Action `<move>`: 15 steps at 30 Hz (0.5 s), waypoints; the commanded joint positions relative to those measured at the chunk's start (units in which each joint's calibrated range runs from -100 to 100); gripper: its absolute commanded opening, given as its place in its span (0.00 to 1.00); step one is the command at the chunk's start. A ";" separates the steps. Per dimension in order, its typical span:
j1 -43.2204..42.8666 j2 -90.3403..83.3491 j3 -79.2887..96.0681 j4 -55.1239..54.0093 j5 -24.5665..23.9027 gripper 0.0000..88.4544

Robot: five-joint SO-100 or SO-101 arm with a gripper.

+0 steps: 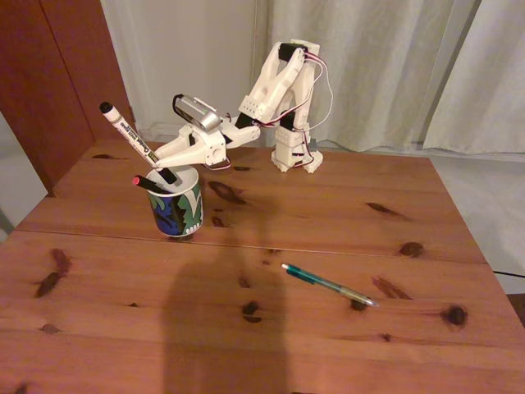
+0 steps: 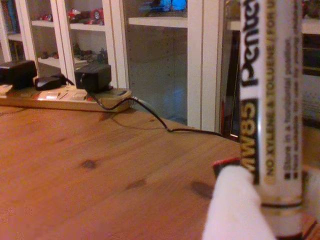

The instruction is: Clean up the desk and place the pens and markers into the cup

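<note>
Gripper (image 1: 170, 162) fingers are closed on the white marker (image 1: 130, 134) just above the cup (image 1: 177, 207), in the fixed view. The marker tilts up and to the left, its black cap at the top, and its lower end reaches the cup's mouth beneath the fingers; whether that end touches the rim or the inside cannot be told. The black pen (image 1: 148, 184) already stands in the cup, leaning left, with its red-pink end poking out over the rim. The cup stands upright on the left part of the table (image 1: 328, 205), in front of the arm's base (image 1: 295, 156).

The teal pen (image 1: 326, 284) lies flat on the table, well apart from the cup, to the right and nearer the camera. It runs slantwise, its clear tip pointing right and toward the camera.

In the wrist view the marker (image 2: 272, 125) fills the right side, upright in the picture, with dark lettering down its white barrel. A white finger (image 2: 235, 210) presses against its lower left. A bit of red (image 2: 226, 163) shows just behind that finger. Beyond, the table (image 2: 100, 165) stretches away to a power strip (image 2: 65, 97) with black plugs and a black cable (image 2: 165, 122) trailing across the wood. White glass-fronted shelves (image 2: 150, 50) stand behind.
</note>
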 commanded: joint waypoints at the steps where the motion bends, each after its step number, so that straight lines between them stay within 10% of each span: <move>1: 0.03 -1.00 0.63 -0.85 1.05 0.08; 15: -0.37 -1.08 0.63 -0.85 1.83 0.13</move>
